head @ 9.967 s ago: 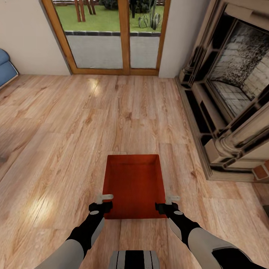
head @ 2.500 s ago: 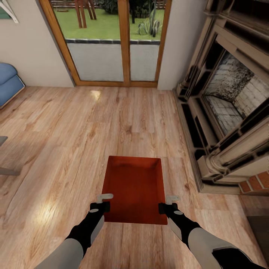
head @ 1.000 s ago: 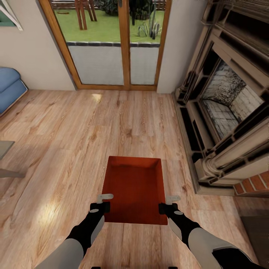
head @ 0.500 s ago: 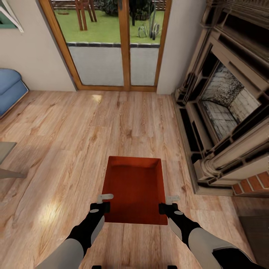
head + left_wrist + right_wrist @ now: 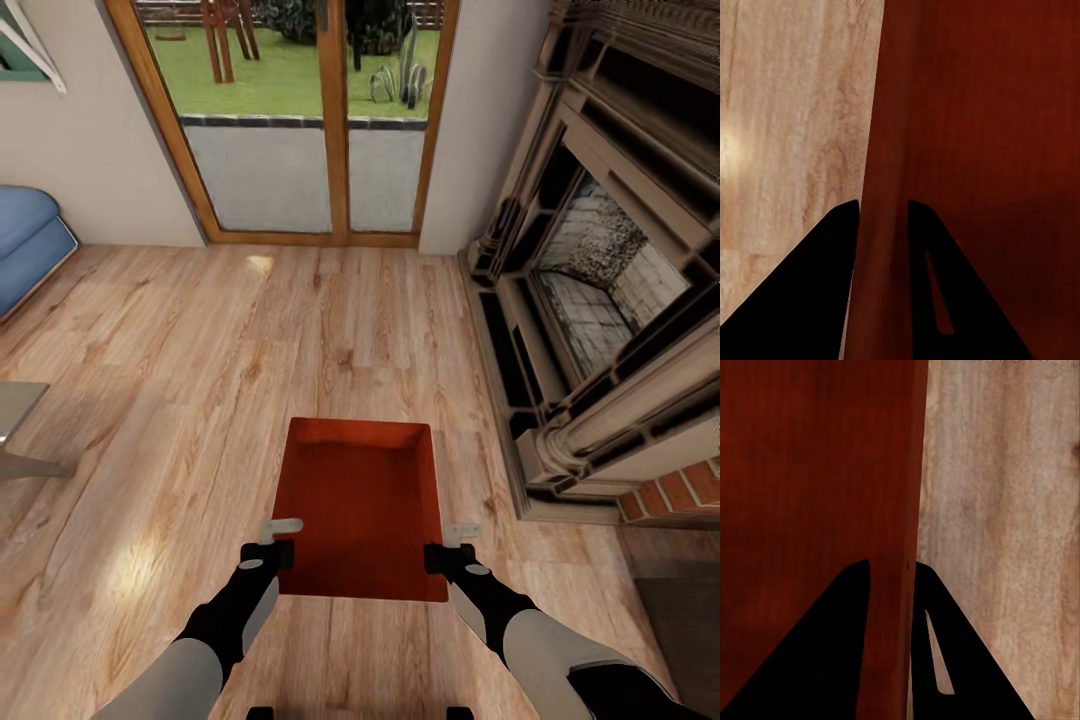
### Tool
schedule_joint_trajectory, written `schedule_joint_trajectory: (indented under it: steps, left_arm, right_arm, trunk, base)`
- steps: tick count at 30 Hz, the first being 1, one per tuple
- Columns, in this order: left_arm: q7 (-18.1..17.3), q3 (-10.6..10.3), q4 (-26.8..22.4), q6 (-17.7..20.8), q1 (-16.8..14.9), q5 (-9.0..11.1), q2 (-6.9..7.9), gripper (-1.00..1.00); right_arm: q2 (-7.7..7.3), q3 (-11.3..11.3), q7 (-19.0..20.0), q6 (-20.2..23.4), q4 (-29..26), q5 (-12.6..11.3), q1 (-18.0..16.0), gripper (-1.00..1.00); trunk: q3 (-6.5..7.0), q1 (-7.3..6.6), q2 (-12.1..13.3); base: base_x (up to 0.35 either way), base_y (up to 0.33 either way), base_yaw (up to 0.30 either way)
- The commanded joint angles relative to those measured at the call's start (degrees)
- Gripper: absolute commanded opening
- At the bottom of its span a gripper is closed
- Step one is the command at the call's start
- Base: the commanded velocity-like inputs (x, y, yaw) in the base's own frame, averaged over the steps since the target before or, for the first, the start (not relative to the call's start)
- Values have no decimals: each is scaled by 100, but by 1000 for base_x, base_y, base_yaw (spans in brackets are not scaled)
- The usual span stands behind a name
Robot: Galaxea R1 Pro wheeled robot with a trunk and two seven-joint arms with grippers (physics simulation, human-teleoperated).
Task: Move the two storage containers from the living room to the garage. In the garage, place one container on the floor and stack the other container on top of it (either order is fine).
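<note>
Head view: both arms outstretched, left gripper [image 5: 281, 535] and right gripper [image 5: 452, 537] clamping container [image 5: 362, 505].

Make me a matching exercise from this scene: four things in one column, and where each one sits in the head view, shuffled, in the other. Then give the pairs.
Things:
1. storage container
2. sofa
3. fireplace
4. glass doors

Places:
A. far wall, straight ahead
B. along the right side of the room
C. between the left hand and right hand, one side wall pinched by each
D. left edge of the view

Pairs: 1-C, 2-D, 3-B, 4-A
</note>
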Motion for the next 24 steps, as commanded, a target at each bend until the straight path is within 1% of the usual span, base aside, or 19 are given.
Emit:
schedule_joint_trajectory:
  steps: [1, 9, 24]
  left_arm:
    - [89, -19, 44, 44, 3, -11, 30, -100]
    - [89, -23, 44, 44, 3, -2, 109, -100]
    - [89, -28, 80, 44, 3, -9, 118, -100]
  right_arm:
    - [-2, 51, -38, -225, -12, -35, -8, -100]
    - [11, 48, -137, -223, -15, -56, -8, -100]
    - [19, 41, -156, -224, -19, -57, -8, -100]
  trunk:
    - [18, -22, 39]
    - [217, -198, 360]
    - [616, -527, 961]
  base:
    - [0, 0, 0]
    - [0, 0, -7]
    - [0, 0, -69]
